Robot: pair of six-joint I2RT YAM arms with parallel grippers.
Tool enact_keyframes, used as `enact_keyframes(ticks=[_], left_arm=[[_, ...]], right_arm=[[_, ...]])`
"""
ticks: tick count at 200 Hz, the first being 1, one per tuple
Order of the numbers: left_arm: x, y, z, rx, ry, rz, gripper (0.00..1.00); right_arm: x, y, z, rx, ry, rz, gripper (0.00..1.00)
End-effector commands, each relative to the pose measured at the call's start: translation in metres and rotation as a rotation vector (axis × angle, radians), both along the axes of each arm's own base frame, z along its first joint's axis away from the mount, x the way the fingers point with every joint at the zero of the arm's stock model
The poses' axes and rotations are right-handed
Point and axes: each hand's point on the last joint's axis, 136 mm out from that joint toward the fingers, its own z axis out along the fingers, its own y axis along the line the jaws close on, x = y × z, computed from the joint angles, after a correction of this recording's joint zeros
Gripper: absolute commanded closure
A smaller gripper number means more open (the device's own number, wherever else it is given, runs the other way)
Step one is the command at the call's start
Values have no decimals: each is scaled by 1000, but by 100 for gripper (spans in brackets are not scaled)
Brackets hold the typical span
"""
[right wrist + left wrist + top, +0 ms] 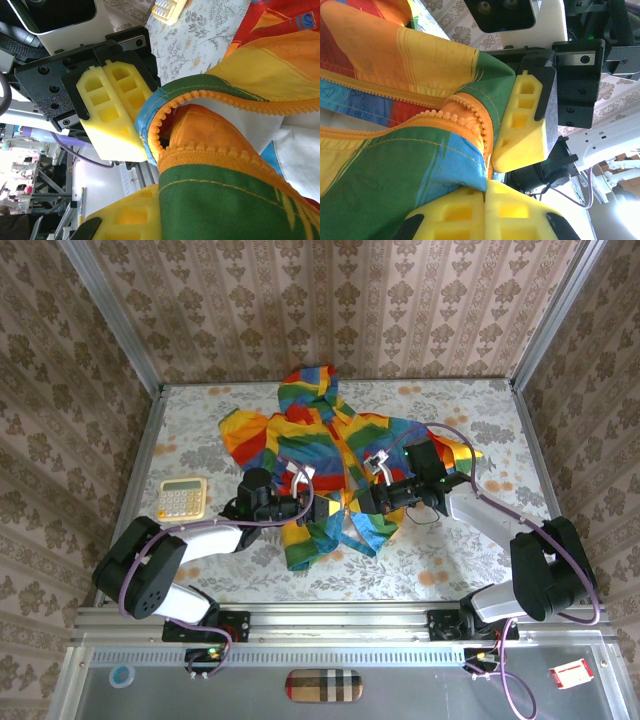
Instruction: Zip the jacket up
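The rainbow-striped jacket (330, 445) lies spread open in the middle of the table, its lower front lifted between my two grippers. My left gripper (318, 508) is shut on the blue and green hem edge beside the orange zipper teeth (482, 120); in its wrist view the left gripper (486, 184) pinches that fabric between its yellow pads. My right gripper (360, 502) is shut on the other front edge. In the right wrist view the right gripper (160, 200) clamps green fabric just under the orange zipper tape (215, 152). The two grippers almost touch. I see no zipper slider.
A yellow calculator (183, 498) lies at the table's left, close to the left arm. Patterned walls enclose the table on three sides. A small red and white card (570, 673) lies on the shelf below the front rail.
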Motion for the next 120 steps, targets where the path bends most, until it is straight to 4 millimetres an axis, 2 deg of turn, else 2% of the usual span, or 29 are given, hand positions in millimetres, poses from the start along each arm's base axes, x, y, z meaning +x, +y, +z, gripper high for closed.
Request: enact_keyframes(ticks=[1, 57, 120], left_arm=[[-6, 3, 12, -36, -35, -26, 100], [-10, 4, 3, -42, -3, -41, 100], [-12, 3, 5, -67, 15, -54, 100]], right_arm=[[3, 3, 14, 36, -36, 23, 100], [5, 3, 20, 44, -56, 21, 100], [11, 1, 23, 42, -72, 7, 100]])
